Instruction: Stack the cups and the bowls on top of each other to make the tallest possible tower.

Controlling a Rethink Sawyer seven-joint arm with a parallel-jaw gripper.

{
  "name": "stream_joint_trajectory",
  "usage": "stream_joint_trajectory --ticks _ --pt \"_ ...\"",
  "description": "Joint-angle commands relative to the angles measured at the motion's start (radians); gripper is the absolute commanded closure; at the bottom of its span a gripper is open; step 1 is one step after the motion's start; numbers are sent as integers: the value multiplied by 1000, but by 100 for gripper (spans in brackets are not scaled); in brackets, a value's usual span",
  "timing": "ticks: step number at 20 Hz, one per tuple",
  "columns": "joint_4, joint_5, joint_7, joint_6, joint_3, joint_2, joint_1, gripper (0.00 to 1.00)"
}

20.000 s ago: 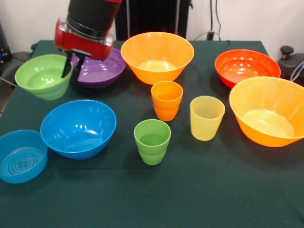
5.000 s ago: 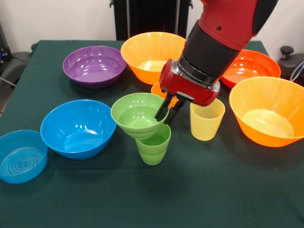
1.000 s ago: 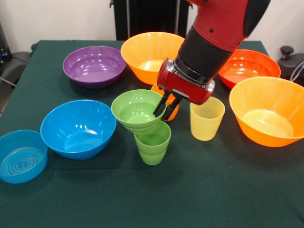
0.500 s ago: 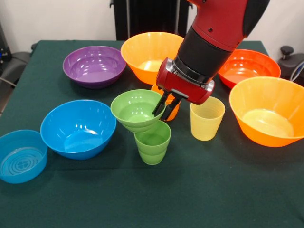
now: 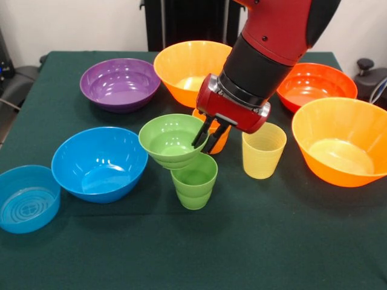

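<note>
Holding still, the gripper [image 5: 204, 138] is pinching the small green bowl [image 5: 171, 142] by its rim over the green cup [image 5: 194, 180], off-center, so it might tip off.

My shiny green plastic bowl [image 5: 171, 141] looks smooth. The green cup [image 5: 193, 180] has ridges. The dark tablecloth [image 5: 254, 241] looks soft and dull.

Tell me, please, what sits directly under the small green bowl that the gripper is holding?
The green ribbed cup stands under the green bowl, which the gripper pinches by its rim. Whether bowl touches cup is hidden.
</note>
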Motion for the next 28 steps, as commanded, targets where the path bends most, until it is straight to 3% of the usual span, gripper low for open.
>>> stream_joint_trajectory --ticks 1,20,28 --pt "-35 19 98 34 108 31 -10 100" --pt "8 30 151 11 95 22 25 100" --pt "-43 55 183 58 80 51 38 100"
